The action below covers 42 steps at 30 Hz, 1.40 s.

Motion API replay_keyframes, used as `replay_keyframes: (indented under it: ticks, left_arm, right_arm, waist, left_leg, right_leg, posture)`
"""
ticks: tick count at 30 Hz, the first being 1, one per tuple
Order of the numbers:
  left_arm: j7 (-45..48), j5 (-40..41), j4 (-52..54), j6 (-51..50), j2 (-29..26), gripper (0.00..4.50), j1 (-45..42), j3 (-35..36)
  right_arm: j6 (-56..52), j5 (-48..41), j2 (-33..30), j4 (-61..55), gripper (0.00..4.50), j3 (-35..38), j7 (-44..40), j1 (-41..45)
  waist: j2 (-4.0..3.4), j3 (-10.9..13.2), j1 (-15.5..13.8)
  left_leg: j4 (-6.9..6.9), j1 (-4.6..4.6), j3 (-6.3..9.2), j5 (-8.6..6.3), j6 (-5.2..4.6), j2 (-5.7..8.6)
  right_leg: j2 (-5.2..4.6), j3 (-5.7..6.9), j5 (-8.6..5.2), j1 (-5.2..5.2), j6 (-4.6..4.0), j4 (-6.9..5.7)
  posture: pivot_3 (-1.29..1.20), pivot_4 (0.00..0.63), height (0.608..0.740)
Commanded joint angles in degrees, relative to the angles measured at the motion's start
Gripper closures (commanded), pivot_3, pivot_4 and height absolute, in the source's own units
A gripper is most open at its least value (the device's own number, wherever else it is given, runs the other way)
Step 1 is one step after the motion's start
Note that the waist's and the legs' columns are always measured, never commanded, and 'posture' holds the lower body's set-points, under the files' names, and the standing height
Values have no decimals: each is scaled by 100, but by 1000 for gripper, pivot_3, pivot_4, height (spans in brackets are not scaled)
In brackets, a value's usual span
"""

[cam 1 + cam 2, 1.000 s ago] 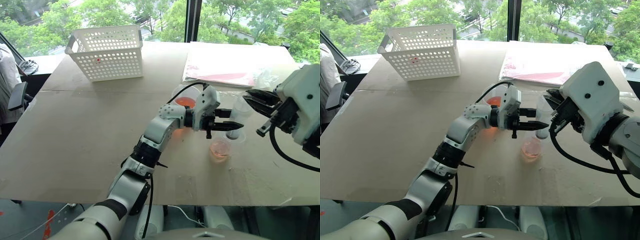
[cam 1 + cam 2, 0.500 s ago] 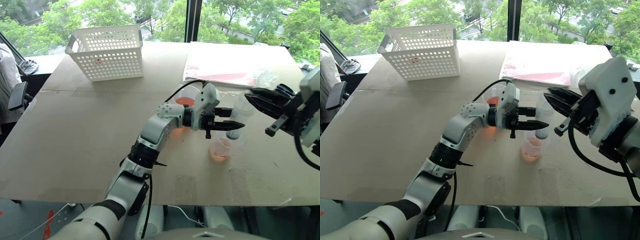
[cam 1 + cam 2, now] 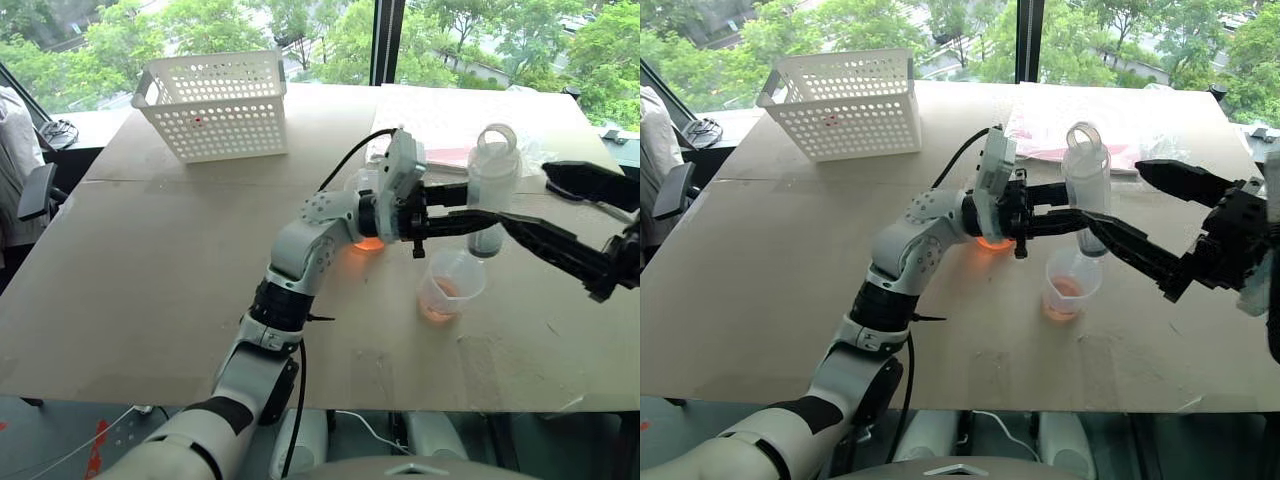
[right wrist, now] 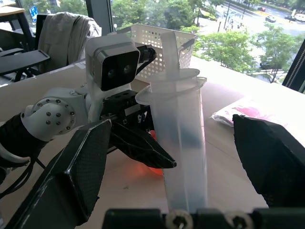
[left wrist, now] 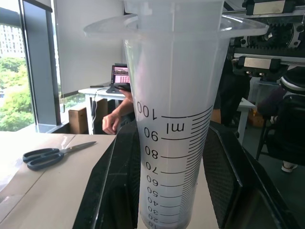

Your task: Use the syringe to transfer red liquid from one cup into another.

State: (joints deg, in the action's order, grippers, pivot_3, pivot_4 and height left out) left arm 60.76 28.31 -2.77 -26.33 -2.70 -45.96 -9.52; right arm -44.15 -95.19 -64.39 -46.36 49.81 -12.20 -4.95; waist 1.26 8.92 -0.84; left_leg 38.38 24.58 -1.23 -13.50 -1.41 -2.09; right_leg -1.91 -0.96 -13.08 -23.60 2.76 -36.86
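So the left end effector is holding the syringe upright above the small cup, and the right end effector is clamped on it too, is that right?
Not quite. The left end effector does hold the syringe upright above the small cup, but the right end effector is not clamped on it: in the right wrist view its fingers stand wide apart on either side of the barrel.

Syringe [image 3: 489, 190] upright above smaller cup [image 3: 450, 284]

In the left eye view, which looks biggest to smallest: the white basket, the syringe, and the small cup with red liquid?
1. White perforated plastic basket, clearly the largest.
2. Large clear plastic syringe, held upright in the left hand; it sits nearer the camera, so its lead over the cup is less sure.
3. Small clear plastic cup with a flared rim, the smallest.
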Motion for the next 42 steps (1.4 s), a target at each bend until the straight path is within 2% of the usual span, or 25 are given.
replay_keyframes:
  ticks: [1, 6, 11, 16, 21, 26, 29, 32, 35, 37, 42]
  left_arm:
    - [-445, 582, 141, -365, 149, 3225, -403, 524]
    - [-1558, 1458, -3, -1258, 251, 3225, -1040, 1455]
    - [-2955, 2267, -390, -2277, 10, 3225, -1798, 2430]
    - [-4287, 3246, -1338, -3573, -643, 3225, -2509, 3507]
    - [-4971, 3526, -1623, -4662, -1441, 3225, -2604, 3800]
    - [-4999, 3457, -1550, -6023, -2508, 3225, -2229, 3684]
    - [-4719, 3314, -1569, -6550, -3157, 3225, -1860, 3332]
    - [-4366, 3277, -1535, -6617, -3599, 3225, -1534, 2880]
    - [-3594, 2842, -1583, -6568, -4246, 3225, -780, 1990]
    - [-3207, 2510, -1881, -6382, -4438, 3225, -688, 1539]
    - [-2273, 1782, -2563, -6014, -4753, 3225, -764, 702]
  right_arm:
    - [318, -173, 182, 187, 89, 341, -66, 141]
    - [688, -294, 383, 455, 89, 252, 107, 472]
    - [577, 107, 426, 544, 89, -23, -139, 375]
    - [438, 765, 418, 568, 89, -332, -720, 160]
    - [444, 1719, 467, 511, 89, -466, -1619, -230]
    - [918, 2828, 802, 436, 89, -531, -2893, -751]
    - [1368, 3591, 1079, 488, 89, -662, -3673, -1173]
    - [1733, 4078, 1275, 575, 89, -727, -4233, -1486]
    - [2141, 4719, 1506, 778, 89, -775, -4929, -2143]
    - [2358, 5024, 1576, 862, 89, -829, -5180, -2414]
    - [2617, 5336, 1718, 822, 89, -758, -5538, -2837]
  waist:
    - [0, 0, 2]
    - [2, 1, 7]
    - [2, 1, 10]
    - [3, 2, 18]
    - [4, 3, 16]
    - [7, 5, 16]
    - [9, 4, 4]
    - [9, 4, 12]
    - [10, -1, 12]
    - [13, 3, 17]
    - [24, 7, 10]
  left_leg:
    - [0, -1, 1, 0, 0, 0]
    - [1, -3, 1, 0, 0, 0]
    - [0, -2, 0, 0, 0, 0]
    - [0, -4, 2, 0, 0, -1]
    - [-2, -5, 1, 0, 1, -1]
    - [-5, -7, 3, 0, 4, -2]
    - [-4, -11, 4, 0, 5, -2]
    - [-6, -20, 4, 0, 6, -2]
    - [-9, -31, -1, -1, 8, 2]
    - [-32, -77, -11, -3, 9, 2]
    - [-23, -73, -14, -2, 8, -2]
  right_leg:
    - [0, -1, 0, 0, 1, 0]
    - [3, -1, 1, 1, 2, -2]
    - [3, 0, 1, 1, 4, -2]
    - [4, 2, 1, 0, 5, -5]
    - [3, 3, 1, 0, 6, -5]
    - [2, 4, 1, -2, 6, -8]
    - [0, 8, 1, -1, 6, -14]
    - [0, 2, 0, 0, 5, -20]
    - [-5, -1, 0, 7, 3, -23]
    - [-4, -13, -6, 32, 3, -22]
    - [-1, -6, -21, 31, -14, -23]
  posture:
    - [0, 150, 740]
    - [0, 150, 740]
    - [0, 150, 740]
    - [0, 150, 740]
    - [0, 150, 740]
    - [0, 150, 740]
    - [0, 150, 740]
    - [0, 150, 740]
    - [0, 150, 740]
    - [0, 150, 740]
    - [0, 150, 740]
